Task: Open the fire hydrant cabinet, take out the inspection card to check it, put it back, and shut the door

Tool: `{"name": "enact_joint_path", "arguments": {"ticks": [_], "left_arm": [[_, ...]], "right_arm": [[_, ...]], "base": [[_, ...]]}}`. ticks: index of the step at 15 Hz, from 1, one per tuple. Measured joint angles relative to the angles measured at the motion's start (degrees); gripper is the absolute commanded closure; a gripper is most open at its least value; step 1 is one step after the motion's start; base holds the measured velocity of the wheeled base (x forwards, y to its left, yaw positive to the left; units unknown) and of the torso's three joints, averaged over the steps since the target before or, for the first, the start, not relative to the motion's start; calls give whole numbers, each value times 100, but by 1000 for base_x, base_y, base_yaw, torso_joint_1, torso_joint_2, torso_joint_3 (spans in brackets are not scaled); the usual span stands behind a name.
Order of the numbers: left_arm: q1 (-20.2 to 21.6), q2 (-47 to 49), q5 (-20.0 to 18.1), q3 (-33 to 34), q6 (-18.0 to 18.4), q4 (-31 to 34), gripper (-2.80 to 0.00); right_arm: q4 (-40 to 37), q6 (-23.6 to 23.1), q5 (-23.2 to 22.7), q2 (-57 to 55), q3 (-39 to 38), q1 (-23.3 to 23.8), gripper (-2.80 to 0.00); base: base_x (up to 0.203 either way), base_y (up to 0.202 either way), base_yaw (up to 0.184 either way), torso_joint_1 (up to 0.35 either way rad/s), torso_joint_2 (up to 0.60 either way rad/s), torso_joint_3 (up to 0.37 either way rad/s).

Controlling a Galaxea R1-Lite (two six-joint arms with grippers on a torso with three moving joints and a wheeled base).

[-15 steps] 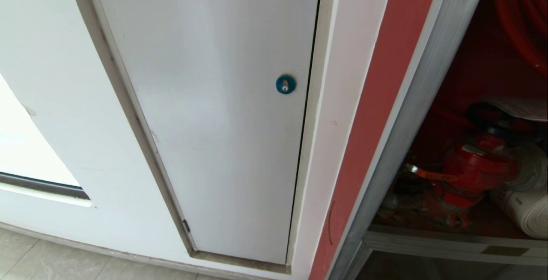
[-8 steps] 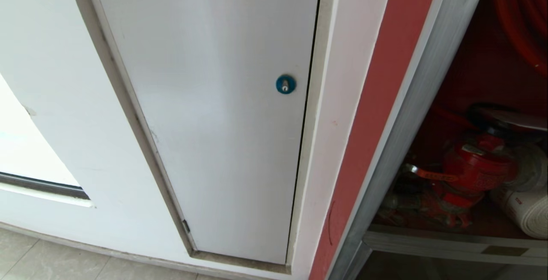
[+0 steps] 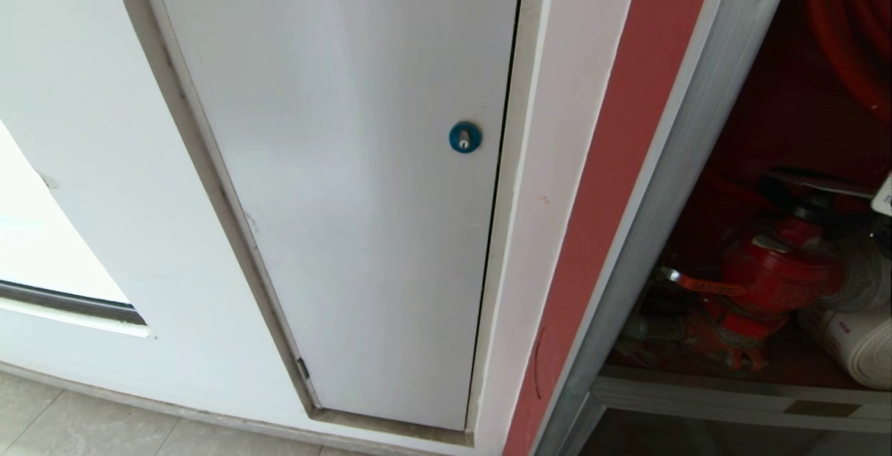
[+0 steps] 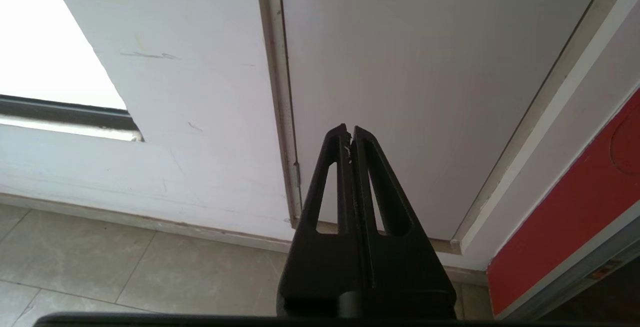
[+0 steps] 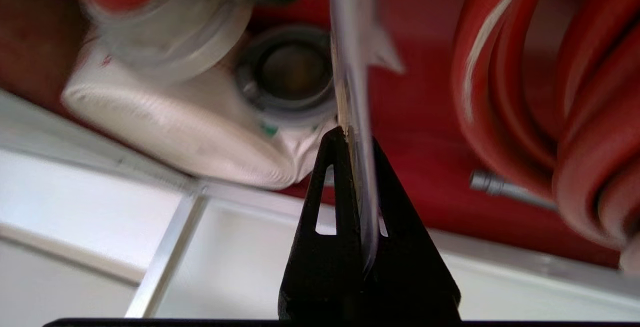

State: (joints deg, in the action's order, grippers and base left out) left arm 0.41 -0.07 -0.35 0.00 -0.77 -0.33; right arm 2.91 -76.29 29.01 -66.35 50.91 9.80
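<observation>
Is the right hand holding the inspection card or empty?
Holding it. The right hand is shut on the inspection card, seen edge-on between its fingers, in front of the open cabinet's red interior.

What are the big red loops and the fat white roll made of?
The red hose looks like smooth rubber or plastic, with a slight shine. The white rolled hose looks like woven cloth: matte, with a fine weave showing.

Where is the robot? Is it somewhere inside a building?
Probably an indoor hallway: an open fire hydrant cabinet with a red valve and rolled hose is set in a white wall beside a locked panel.
</observation>
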Motion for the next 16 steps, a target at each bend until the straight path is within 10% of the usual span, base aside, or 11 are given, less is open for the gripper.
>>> {"name": "enact_joint_path", "arguments": {"ticks": [16], "left_arm": [[0, 0, 1, 0, 0, 2, 0]], "right_arm": [[980, -806, -1666, -824, 88, 1147, 0]], "base": [[0, 0, 0, 0, 0, 0]]}}
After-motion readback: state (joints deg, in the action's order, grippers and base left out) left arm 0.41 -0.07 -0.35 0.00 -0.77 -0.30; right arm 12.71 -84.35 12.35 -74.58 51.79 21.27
